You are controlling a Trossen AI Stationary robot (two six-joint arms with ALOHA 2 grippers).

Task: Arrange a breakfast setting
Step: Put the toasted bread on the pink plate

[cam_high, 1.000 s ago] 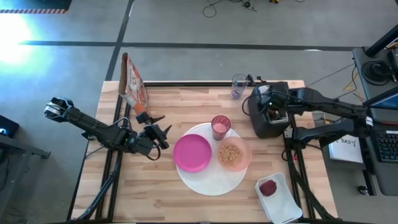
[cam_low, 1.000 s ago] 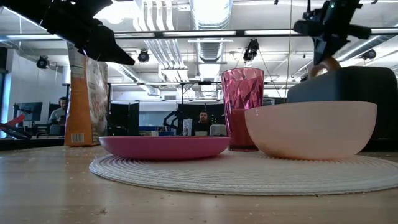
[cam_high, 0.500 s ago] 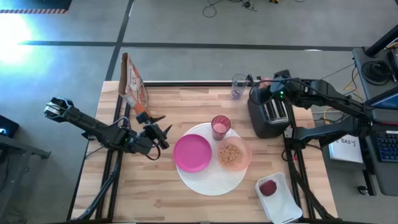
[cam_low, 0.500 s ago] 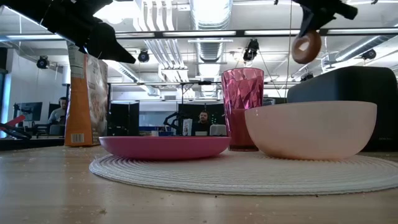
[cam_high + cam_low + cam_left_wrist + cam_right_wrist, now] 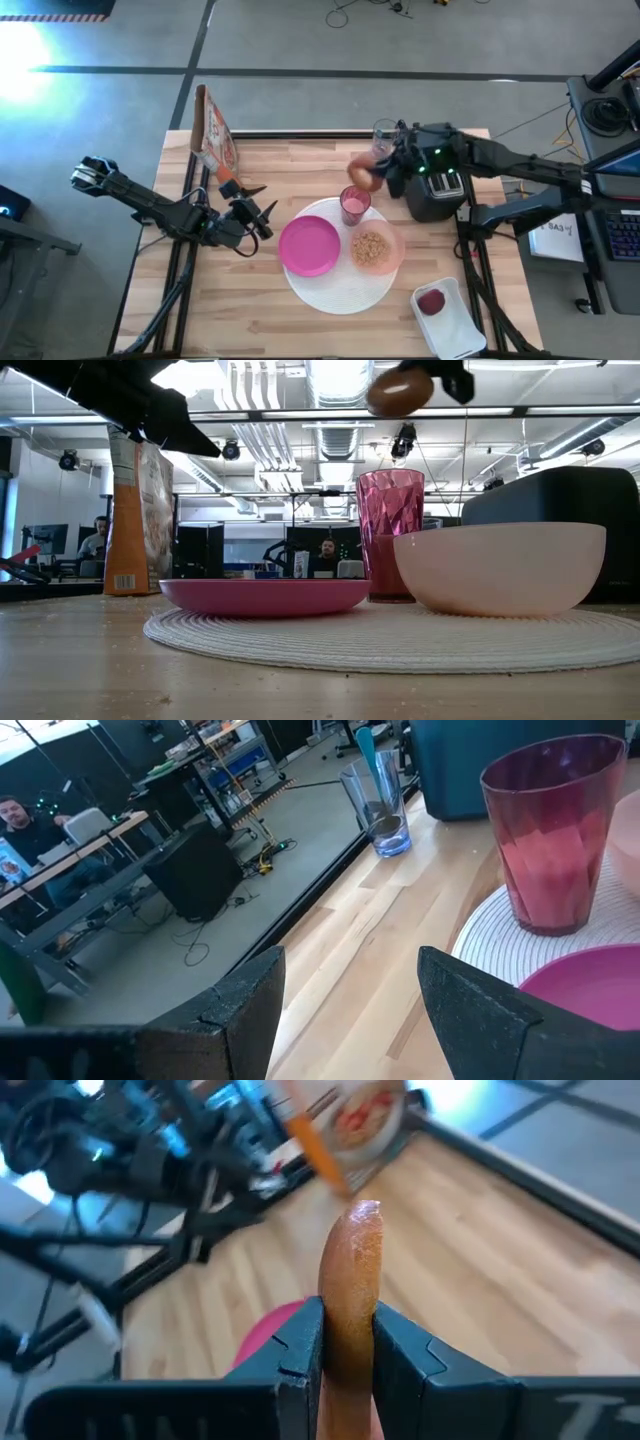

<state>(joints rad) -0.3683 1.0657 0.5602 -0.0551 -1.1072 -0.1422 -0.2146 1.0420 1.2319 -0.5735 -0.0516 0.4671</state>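
My right gripper point(image 5: 380, 170) is shut on a brown bagel point(image 5: 364, 174), high above the table just behind the pink tumbler point(image 5: 354, 204). The low view shows the bagel point(image 5: 398, 390) far above the tumbler point(image 5: 390, 535). The tumbler, a magenta plate point(image 5: 309, 246) and a peach bowl point(image 5: 375, 250) holding cereal stand on the white round disc point(image 5: 340, 290). A small red fruit point(image 5: 432, 301) lies in the white tray. My left gripper point(image 5: 262, 212) hovers open, left of the plate, with nothing between its fingers point(image 5: 230, 1010). My right gripper pinches the bagel between its two fingers point(image 5: 300, 1350), one on each flat face point(image 5: 352, 1295); the wrist view shows the bagel edge-on. The fingers reach in from the table's right, slanting a little downward. The bagel sticks out past the fingertips, lifted clear of everything.
The black toaster point(image 5: 437, 185) stands right of the tumbler, under my right arm. A clear glass point(image 5: 384, 138) stands at the far edge, a cereal box point(image 5: 213, 135) at the far left corner, and the white tray point(image 5: 450, 320) at the near right.
My right gripper has drawn the bagel up out of the toaster and carried it toward the table's left, still moving, now above and behind the tumbler. It has tipped from pointing down to nearly level and stayed shut on the bagel.
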